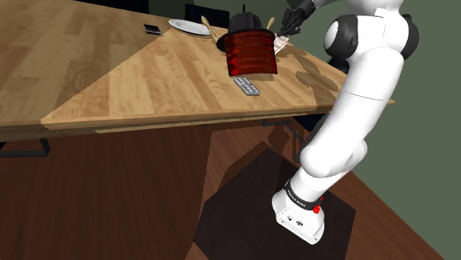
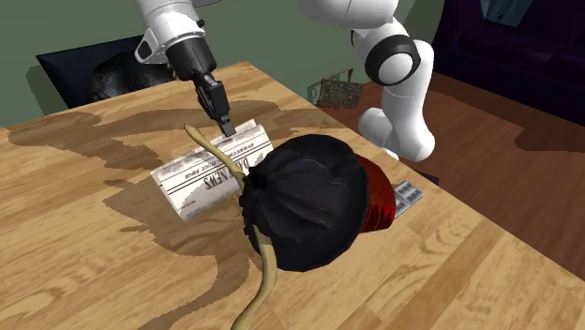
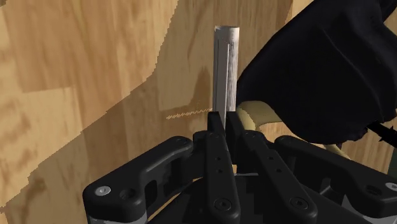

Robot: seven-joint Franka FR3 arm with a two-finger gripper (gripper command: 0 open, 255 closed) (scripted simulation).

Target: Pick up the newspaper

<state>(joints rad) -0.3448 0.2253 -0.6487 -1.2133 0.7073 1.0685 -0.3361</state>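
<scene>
— Saw how the arm (image 1: pixel 347 103) stood?
— Rose from the stand (image 1: pixel 244 210), bent over the worktop (image 1: pixel 148 74) and reached up and left in the shoulder view, wrist tipped down toward the wood.
— And the tool (image 2: pixel 226 127)?
— Closed on the folded newspaper (image 2: pixel 211 173), fingers (image 3: pixel 216 133) pinched thin on one long edge, seen plainly from the wrist. Held the paper tilted, clasped edge high, printed face toward the second exterior view. Could not tell whether the low edge met the wood.
— Anything crowding it?
— Yes: a red bag (image 2: pixel 309 202) with a black gathered top, just beside the newspaper on the second exterior view's right, its tan strap (image 2: pixel 267 272) curling past the paper's end. Could not tell touching from apart. Beyond the bag, a grey remote (image 2: pixel 406 197), lying flat near the worktop's edge. Farther off in the shoulder view, a white plate (image 1: pixel 189 27) and a dark phone (image 1: pixel 152 29), well apart from the tool.
— Room to move?
— Plenty of bare wood on the second exterior view's left and toward its front. Edge of the worktop just past the remote, wooden floor (image 2: pixel 506 159) below.
</scene>
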